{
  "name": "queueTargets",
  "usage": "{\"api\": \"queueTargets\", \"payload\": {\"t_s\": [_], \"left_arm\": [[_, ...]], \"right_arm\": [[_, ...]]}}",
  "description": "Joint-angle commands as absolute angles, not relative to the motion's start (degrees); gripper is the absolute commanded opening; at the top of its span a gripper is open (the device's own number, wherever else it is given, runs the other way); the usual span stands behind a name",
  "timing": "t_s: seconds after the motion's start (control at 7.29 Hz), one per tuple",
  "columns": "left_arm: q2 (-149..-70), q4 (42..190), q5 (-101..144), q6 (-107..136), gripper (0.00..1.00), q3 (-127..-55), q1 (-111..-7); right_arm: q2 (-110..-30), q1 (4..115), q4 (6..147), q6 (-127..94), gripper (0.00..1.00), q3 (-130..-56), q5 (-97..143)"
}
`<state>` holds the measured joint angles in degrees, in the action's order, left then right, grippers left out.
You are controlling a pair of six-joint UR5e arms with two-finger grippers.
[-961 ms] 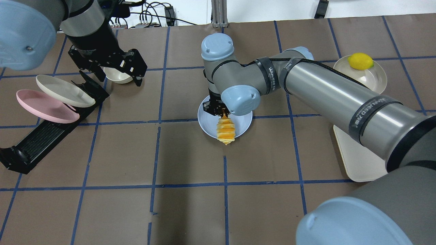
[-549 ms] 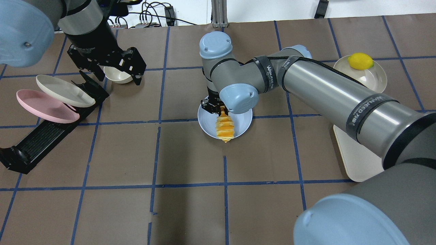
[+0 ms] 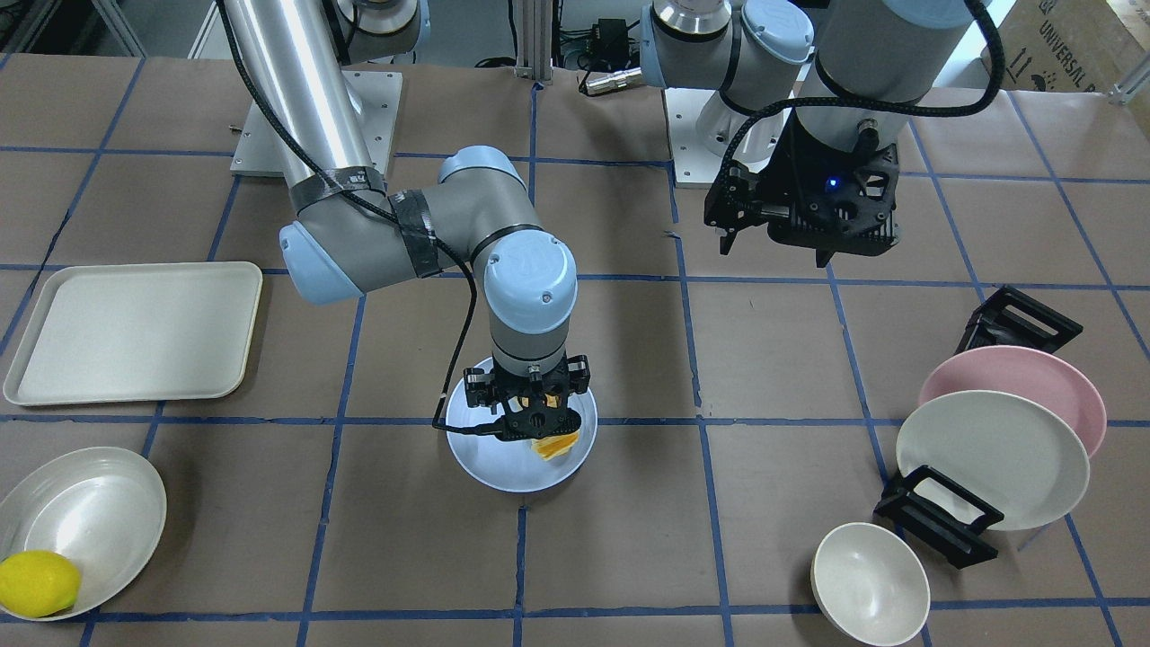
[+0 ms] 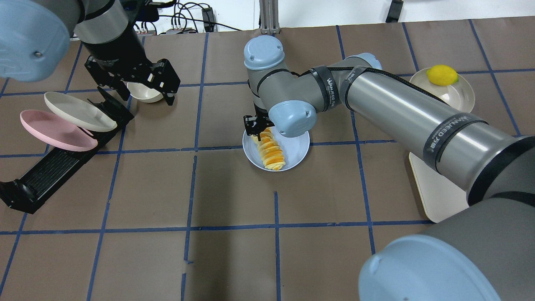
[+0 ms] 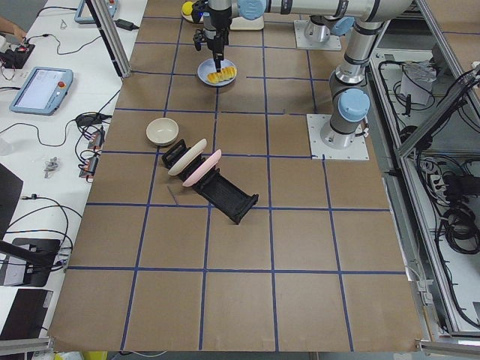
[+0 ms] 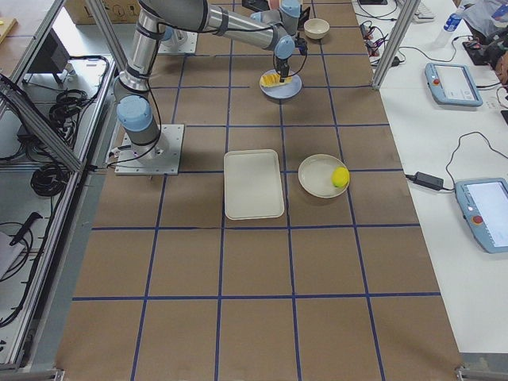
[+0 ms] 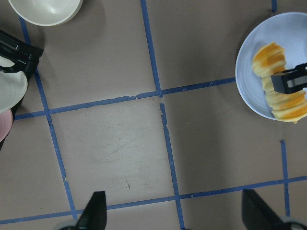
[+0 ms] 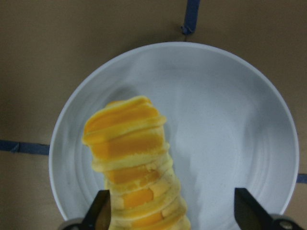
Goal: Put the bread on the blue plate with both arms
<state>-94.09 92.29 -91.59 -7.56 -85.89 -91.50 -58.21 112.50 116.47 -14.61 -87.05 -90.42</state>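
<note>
The bread (image 4: 271, 152) lies flat on the blue plate (image 4: 297, 151) at the table's middle, a little left of the plate's centre. My right gripper (image 4: 256, 125) stands over the bread's far end, pointing down. In the right wrist view its jaws are wide apart, with the bread (image 8: 134, 177) by the left finger and the plate (image 8: 230, 129) below. It is open and holds nothing. My left gripper (image 4: 140, 94) hangs high at the far left, open and empty. Its wrist view shows the plate (image 7: 249, 57) and the bread (image 7: 278, 91) at the upper right.
A black rack (image 4: 50, 171) at the left holds a pink plate (image 4: 56, 129) and a cream plate (image 4: 79, 110). A small cream bowl (image 4: 144, 93) sits under the left gripper. A lemon (image 4: 442, 75) lies in a cream bowl (image 4: 459, 100) at the far right, next to a cream tray (image 4: 434, 196).
The right gripper moved the bread a little away from the plate's near edge and opened, leaving it flat on the plate. The left arm barely moved.
</note>
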Motion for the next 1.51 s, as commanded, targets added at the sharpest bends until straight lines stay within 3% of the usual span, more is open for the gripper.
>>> {"api": "queueTargets", "payload": {"t_s": [0.0, 0.55, 0.82, 1.37], "left_arm": [[-94.0, 92.2, -91.5, -7.6, 1.0, -86.0, -91.5], [-94.0, 92.3, -91.5, -7.2, 1.0, -85.7, -91.6], [-94.0, 91.8, -91.4, -7.1, 1.0, -85.6, -91.6], [-93.7, 91.8, -91.2, -7.1, 1.0, -85.6, -91.7]], "right_arm": [[-59.8, 111.2, 116.1, -14.3, 1.0, -86.4, -90.5], [-70.3, 101.4, 97.9, -14.1, 1.0, -85.2, -92.3], [-71.4, 98.4, 103.7, -13.7, 1.0, -81.8, -93.9], [-81.4, 91.1, 96.3, -5.1, 1.0, -81.6, -94.2]]}}
